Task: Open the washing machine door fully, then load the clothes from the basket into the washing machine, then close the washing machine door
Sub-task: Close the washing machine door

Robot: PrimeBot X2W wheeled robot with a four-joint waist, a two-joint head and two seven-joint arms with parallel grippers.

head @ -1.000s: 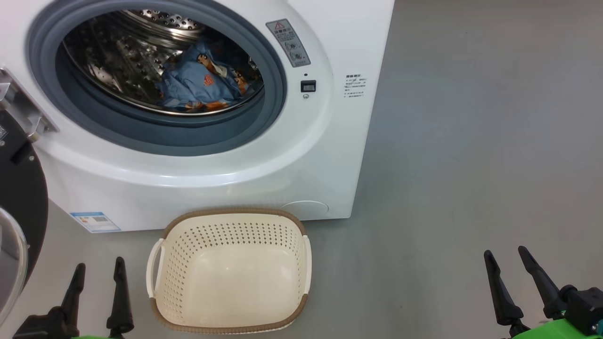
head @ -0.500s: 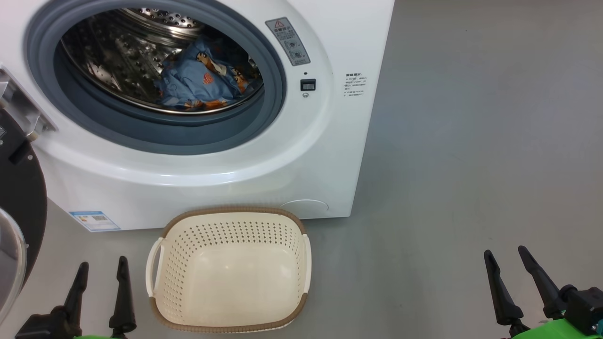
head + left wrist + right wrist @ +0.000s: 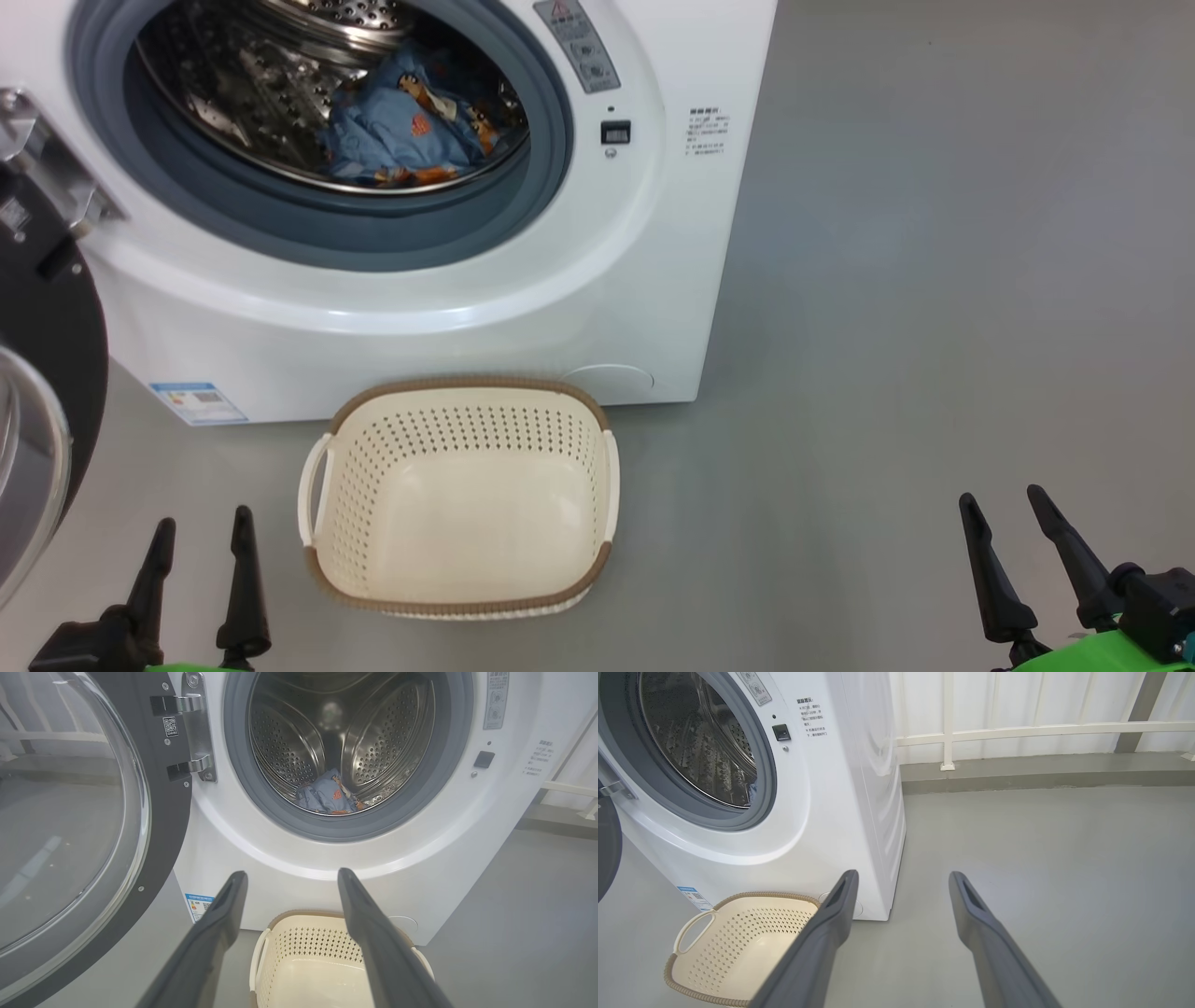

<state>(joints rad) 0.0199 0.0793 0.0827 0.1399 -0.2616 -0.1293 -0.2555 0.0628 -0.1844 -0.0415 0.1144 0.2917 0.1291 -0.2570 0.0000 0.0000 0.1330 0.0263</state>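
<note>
Presently, the washing machine (image 3: 448, 308) stands at the far left on the grey floor (image 3: 887, 327); the washing machine door (image 3: 56, 345) hangs swung wide open from its hinge (image 3: 47, 177) on the left, its glass bowl turned toward the near left; the clothes (image 3: 401, 131) lie bunched inside the steel drum (image 3: 261, 103), low and toward the right of the opening, behind the grey gasket (image 3: 308, 229); the basket (image 3: 467, 385) sits on the floor just in front of the machine's lower panel, near the round filter cover (image 3: 607, 378), its perforated walls and plain bottom in full view; the left hand (image 3: 204, 517) hovers at the near left, just beside the basket, spread wide and grasping nothing; the right hand (image 3: 999, 495) hovers at the near right, well apart from the basket, likewise released and holding nothing.
</note>
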